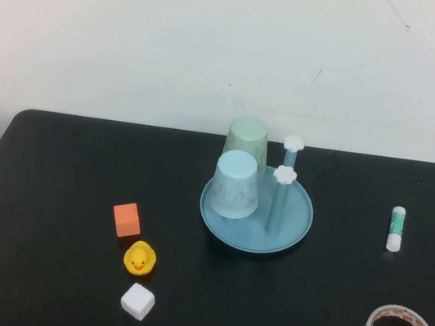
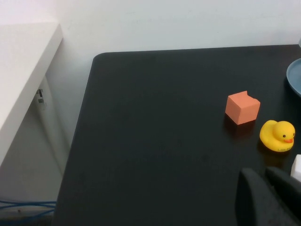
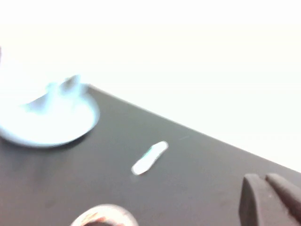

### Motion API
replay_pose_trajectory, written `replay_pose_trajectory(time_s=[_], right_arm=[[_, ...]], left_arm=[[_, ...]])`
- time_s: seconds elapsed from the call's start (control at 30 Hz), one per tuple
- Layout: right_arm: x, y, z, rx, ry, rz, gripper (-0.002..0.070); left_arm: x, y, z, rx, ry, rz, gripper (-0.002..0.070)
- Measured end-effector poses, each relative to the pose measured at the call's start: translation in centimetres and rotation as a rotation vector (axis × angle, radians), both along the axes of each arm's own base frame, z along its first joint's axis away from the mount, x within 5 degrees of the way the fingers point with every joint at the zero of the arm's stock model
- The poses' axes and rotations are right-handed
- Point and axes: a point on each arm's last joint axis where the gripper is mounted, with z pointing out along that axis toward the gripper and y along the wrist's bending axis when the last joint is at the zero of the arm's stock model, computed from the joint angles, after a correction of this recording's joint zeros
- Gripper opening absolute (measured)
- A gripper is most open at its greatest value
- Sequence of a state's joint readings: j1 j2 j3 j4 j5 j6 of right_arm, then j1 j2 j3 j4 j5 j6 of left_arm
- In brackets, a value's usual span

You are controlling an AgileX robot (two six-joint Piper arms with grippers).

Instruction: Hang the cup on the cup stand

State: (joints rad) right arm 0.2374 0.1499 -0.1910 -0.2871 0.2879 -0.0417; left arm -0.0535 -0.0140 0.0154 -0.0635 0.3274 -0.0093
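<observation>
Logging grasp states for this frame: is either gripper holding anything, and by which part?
Nothing is held. The left gripper and right gripper are shut on nothing, well up over the table's near side.

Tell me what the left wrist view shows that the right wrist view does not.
Only the left wrist view shows the orange foam cube, the yellow rubber duck and the shut left gripper. Only the right wrist view shows the white glue stick, the tape roll and the shut right gripper. Both show the black table and the round teal-blue plastic cup stand.
</observation>
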Motion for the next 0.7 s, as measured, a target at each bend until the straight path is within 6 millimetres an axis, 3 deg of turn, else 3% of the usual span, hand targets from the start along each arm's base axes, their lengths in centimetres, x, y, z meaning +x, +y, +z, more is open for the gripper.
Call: replay_pose_trajectory(time_s=[0.23, 0.47, 0.7], right_arm=[[-0.8, -1.1, -1.9, 0.031, -0.116, -0.188, 0.0000], [-0.8, -1.0, -2.1, 0.106, -0.129, -0.190, 0.0000], [-0.6, -0.7, -5.4, 0.204, -0.026, -0.181, 0.0000]], left_arm=[[0.0, 0.0, 0.0, -0.001, 0.000, 0.000, 0.0000], [0.0, 0.0, 0.0, -0.001, 0.000, 0.000, 0.0000], [0.0, 0.0, 0.0, -0.001, 0.000, 0.000, 0.0000]])
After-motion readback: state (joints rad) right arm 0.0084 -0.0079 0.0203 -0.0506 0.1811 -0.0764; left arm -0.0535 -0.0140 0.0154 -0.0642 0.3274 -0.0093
